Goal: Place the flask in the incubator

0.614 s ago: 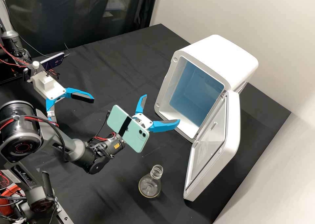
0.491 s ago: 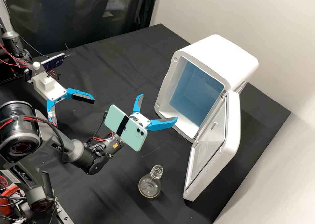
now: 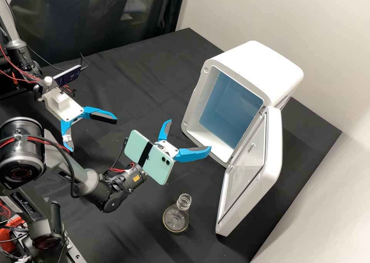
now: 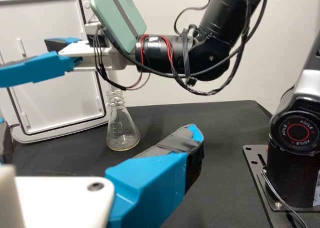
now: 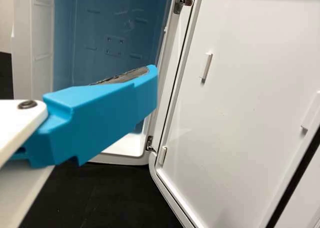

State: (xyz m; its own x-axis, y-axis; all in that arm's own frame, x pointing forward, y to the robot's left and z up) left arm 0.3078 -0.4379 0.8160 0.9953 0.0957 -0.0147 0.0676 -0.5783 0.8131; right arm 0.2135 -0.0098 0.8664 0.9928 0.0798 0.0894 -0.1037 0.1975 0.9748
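with the flask standing upright on the counter near the open door of the incubator, and the right tool and left tool both spread apart and empty, a misaligned approach could tip the glass or knock it against the door.

The counter was draped in a black cloth that showed soft creases and reached to its far corner. Behind it to the right rose a plain off-white wall, meeting a dark curtain that hung along the back left. Past the counter's right edge rose another pale wall, with a soft shadow beside the edge. The light was even and mild.
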